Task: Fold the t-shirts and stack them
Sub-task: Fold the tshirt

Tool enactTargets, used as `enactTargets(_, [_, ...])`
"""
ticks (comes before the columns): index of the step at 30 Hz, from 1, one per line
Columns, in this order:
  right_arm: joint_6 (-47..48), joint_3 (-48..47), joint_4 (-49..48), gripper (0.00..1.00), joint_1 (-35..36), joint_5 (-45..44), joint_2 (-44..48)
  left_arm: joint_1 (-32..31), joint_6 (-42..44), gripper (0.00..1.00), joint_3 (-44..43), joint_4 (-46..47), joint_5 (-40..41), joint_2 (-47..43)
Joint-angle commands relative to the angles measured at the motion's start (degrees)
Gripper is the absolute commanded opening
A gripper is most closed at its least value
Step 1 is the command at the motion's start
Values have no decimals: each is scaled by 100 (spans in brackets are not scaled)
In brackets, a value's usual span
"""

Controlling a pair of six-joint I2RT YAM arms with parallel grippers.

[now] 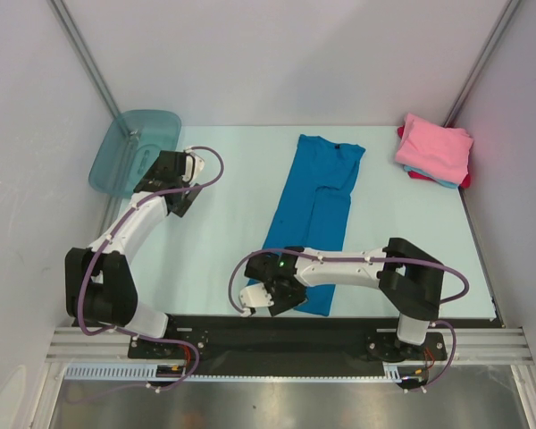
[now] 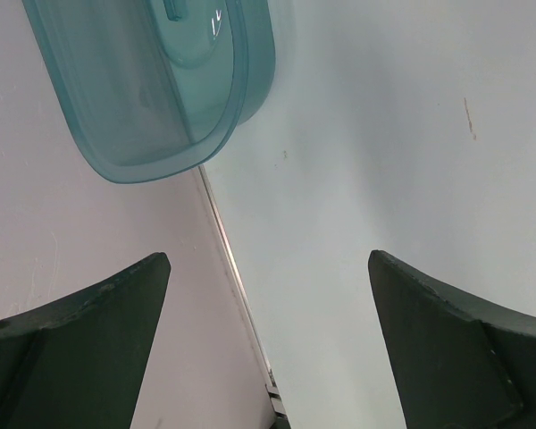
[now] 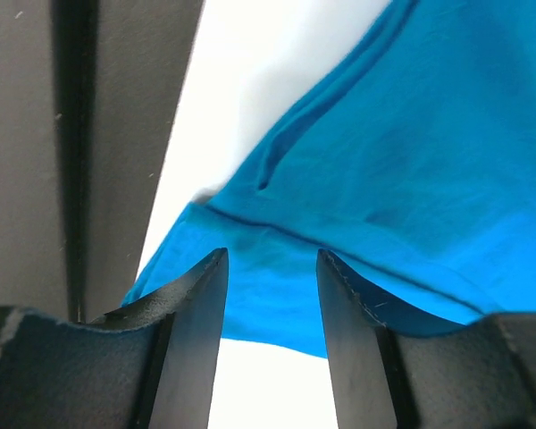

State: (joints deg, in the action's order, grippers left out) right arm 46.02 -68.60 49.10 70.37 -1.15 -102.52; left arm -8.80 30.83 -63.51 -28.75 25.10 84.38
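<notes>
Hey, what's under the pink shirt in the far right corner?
Under the pink shirt, a light blue edge and a red edge peek out; the rest of those garments is covered.

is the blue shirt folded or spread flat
Partly folded. The blue t-shirt lies as a long narrow strip on the table, sides and sleeves turned in, not yet folded across its length.
</notes>
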Motion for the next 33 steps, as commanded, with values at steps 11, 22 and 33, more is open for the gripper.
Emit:
enactTargets(11, [-190,-31,-770,49,170,-377,-101,54,-138,100,-162,36,30,26])
enactTargets(22, [-207,31,-902,49,434,-325,-224,45,-130,100,-171,54,30,61])
enactTargets(33, [-216,4,-1008,11,592,-553,-365,54,-139,100,-162,54,56,79])
